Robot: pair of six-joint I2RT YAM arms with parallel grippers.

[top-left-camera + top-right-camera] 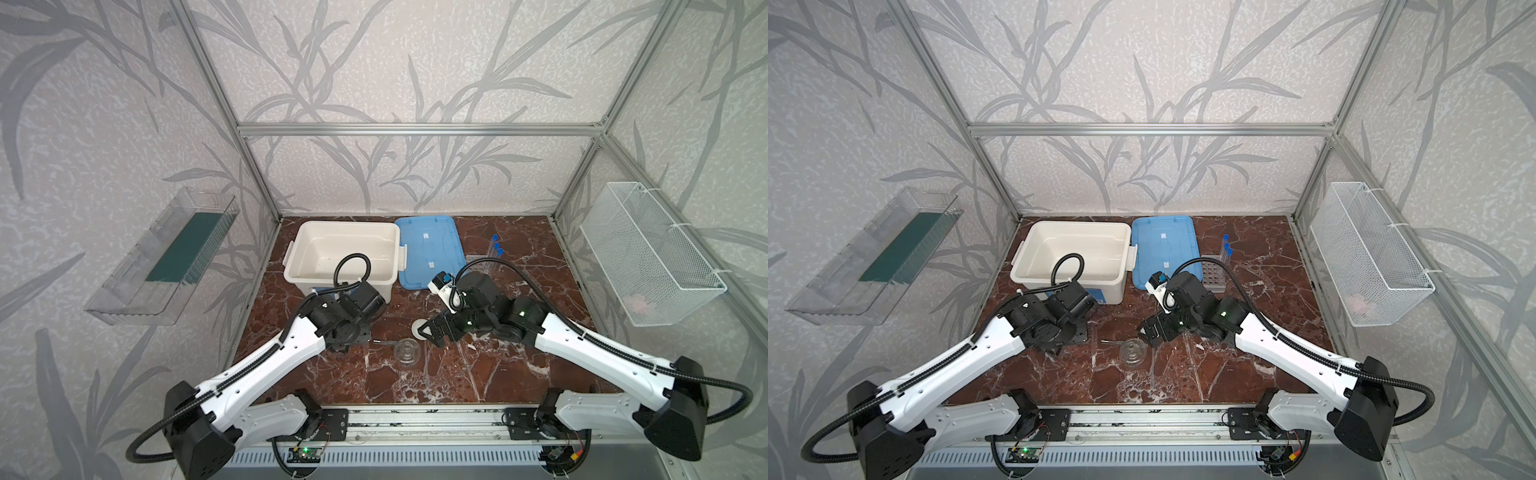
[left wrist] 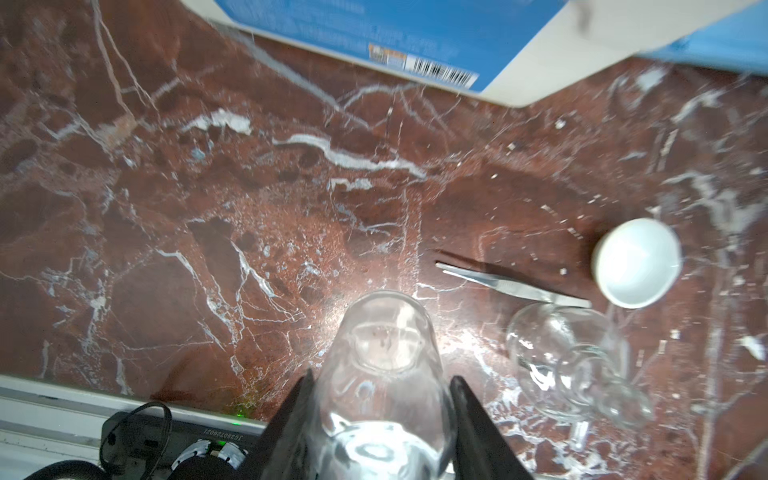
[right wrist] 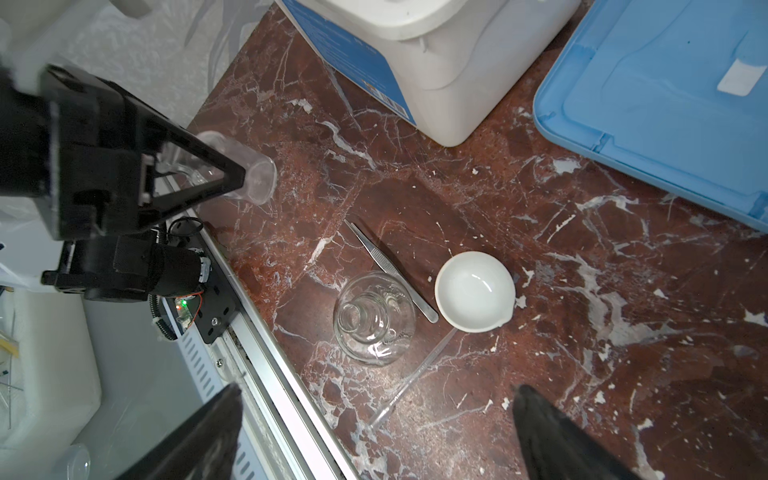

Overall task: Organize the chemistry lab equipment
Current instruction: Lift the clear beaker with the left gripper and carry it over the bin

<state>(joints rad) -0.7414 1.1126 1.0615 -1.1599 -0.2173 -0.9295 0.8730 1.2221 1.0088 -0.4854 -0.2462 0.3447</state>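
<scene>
Beaker (image 2: 386, 332), small clear glass, is clamped across its body by the left gripper (image 2: 382, 386), jaws about half closed on the wall. It is held roughly vertical, near the front-left of the table (image 1: 478, 365), and appears clear of the surface.

Handling, as judged: thin glass, so light, stiff, slippery and breakable. Clamp force is best kept low. The mid-body hold looks sound. A soft set-down is needed.

Right gripper (image 3: 378, 388) is spread fully and nothing is held. It is hung above the loose items:
- flask (image 3: 374, 318), glass, upright. Best taken at the neck, as the round body is likely to slip.
- tweezers (image 3: 390, 270), flat on the marble, against or just beside the flask. Thin metal, hard to pinch up.
- dish (image 3: 476, 291), white, just beside the tweezers' wide end. Best taken by the rim.
- rod (image 3: 415, 374), thin and clear, lying flat with one end at the dish. Easily snapped.

Containers:
- tub (image 1: 347, 224), white, open, at the rear. Nothing is seen in it.
- lid (image 1: 430, 249), blue, laid flat beside the tub.
- rack (image 1: 1212, 276), clear, just beyond the lid. Three blue-capped test tubes (image 1: 1227, 245) are at its far side. Whether they are seated in the holes cannot be told.
- beaker, flask and dish look empty.
</scene>
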